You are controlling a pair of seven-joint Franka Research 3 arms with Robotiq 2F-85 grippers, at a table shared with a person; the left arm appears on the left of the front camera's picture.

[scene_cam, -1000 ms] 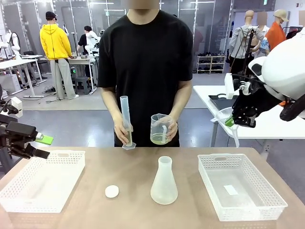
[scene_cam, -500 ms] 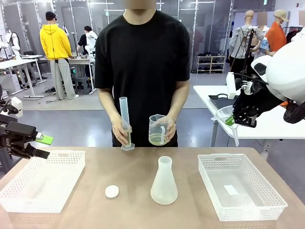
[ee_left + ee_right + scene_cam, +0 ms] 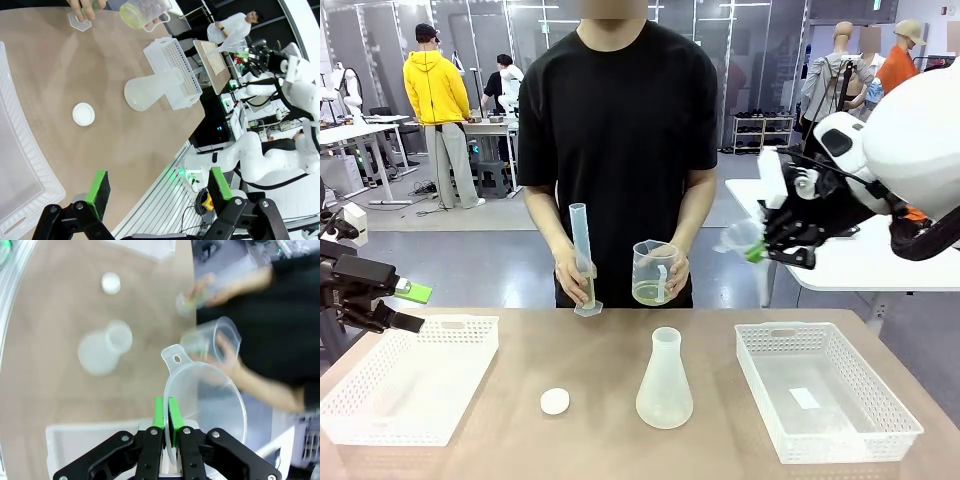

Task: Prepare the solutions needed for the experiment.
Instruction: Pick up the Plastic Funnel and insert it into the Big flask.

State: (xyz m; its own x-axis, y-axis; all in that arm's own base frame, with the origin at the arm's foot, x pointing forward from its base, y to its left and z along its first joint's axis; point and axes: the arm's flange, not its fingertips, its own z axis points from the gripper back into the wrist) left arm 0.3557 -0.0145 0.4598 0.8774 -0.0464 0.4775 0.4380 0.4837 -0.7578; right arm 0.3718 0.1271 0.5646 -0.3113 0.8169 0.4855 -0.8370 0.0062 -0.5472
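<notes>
Solutions [image 3: 653, 292]: pale yellow-green, in beaker [image 3: 657, 262], held by person's hand [image 3: 680, 272] above counter [image 3: 600, 370] far edge. Right pincer [image 3: 757, 250], clamped on funnel [image 3: 740, 238], has swung inward toward beaker; funnel placement likely next. Left pincer [image 3: 159, 186] wide, empty.

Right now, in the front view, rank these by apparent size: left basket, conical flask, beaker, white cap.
1. left basket
2. conical flask
3. beaker, held farther from the camera, so its rank against the flask is unsure
4. white cap

right gripper [image 3: 757, 249] | gripping funnel [image 3: 738, 238] | swung left, nearer the person [image 3: 620, 150]
</notes>
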